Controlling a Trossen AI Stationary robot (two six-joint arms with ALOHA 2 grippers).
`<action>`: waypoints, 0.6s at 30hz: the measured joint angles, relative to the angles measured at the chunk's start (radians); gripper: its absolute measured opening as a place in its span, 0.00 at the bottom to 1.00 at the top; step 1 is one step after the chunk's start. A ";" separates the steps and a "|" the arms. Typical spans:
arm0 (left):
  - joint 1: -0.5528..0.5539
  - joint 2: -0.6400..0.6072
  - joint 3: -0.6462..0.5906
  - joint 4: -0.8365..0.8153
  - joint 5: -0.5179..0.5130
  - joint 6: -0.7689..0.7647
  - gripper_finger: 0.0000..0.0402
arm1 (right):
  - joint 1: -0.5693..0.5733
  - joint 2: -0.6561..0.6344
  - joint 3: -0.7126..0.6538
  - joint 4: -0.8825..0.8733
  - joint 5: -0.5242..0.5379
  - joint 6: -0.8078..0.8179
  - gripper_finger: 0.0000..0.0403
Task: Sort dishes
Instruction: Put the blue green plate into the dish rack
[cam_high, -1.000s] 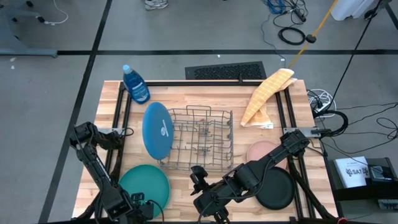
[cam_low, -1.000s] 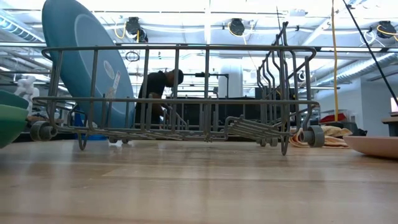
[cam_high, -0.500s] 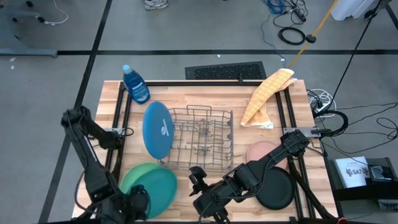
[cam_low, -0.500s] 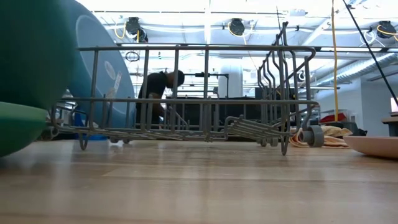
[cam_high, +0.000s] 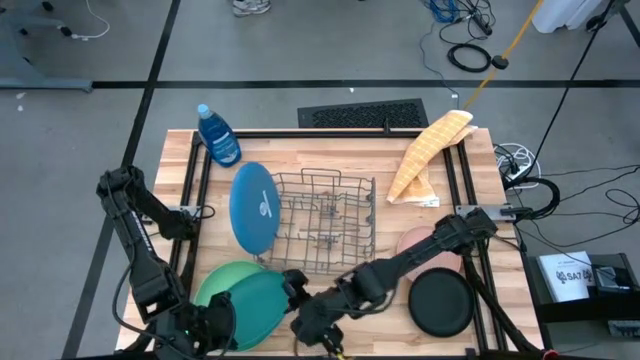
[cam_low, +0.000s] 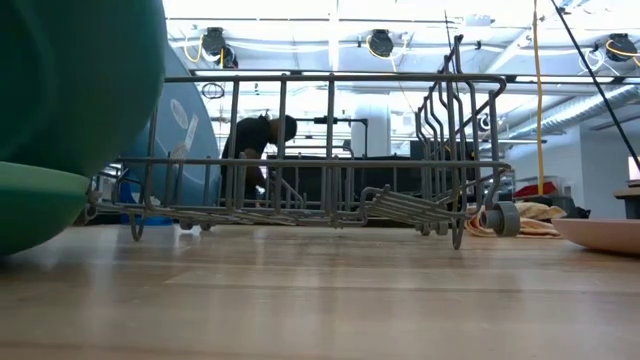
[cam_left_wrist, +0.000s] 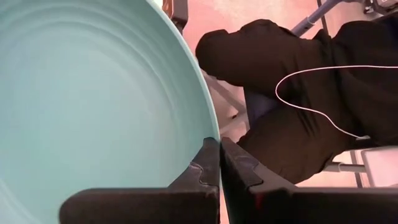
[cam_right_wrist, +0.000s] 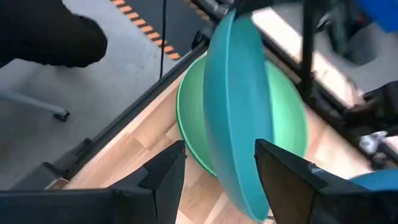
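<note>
My left gripper (cam_high: 222, 322), at the table's near left, is shut on the dark green plate (cam_high: 258, 305), which is raised and tilted over the light green plate (cam_high: 215, 287). That one lies flat on the table (cam_low: 30, 205). My right gripper (cam_high: 297, 300) stands open just right of the raised plate. In the right wrist view its fingers sit on either side of the dark green plate's rim (cam_right_wrist: 233, 106), apart from it. The blue plate (cam_high: 253, 208) stands on edge, leaning on the rack's left side. The pink plate (cam_high: 420, 240) and black plate (cam_high: 440, 302) lie flat at the near right. My left gripper pinches the dark green plate's rim (cam_left_wrist: 208, 134) between its two fingers, one on the plate's inner face and one on its back. The fingers slant down from the near left. The plate is lifted clear and steeply tilted, its bulk above the light green plate (cam_low: 70, 80).
The grey wire rack (cam_high: 322, 220) stands mid-table. A blue bottle (cam_high: 218, 135) is at the far left and a yellow cloth (cam_high: 430, 150) at the far right. Bare wood shows in front of the rack (cam_low: 330, 290). A person is in the room beyond.
My left gripper has risen and tipped back, bringing the dark green plate up off the light green one and onto a steep tilt. My right gripper has moved toward the table's left and down, up to the raised plate's rim, its fingers still apart.
</note>
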 joint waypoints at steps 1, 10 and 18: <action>0.000 0.000 0.000 -0.001 0.000 0.001 0.00 | -0.008 0.010 0.000 0.010 -0.015 0.000 0.46; 0.000 0.000 0.000 -0.001 0.000 0.005 0.00 | -0.078 0.062 -0.001 0.083 -0.200 0.001 0.46; 0.006 0.000 0.000 -0.001 0.001 0.022 0.00 | -0.109 0.097 -0.002 0.101 -0.264 0.003 0.41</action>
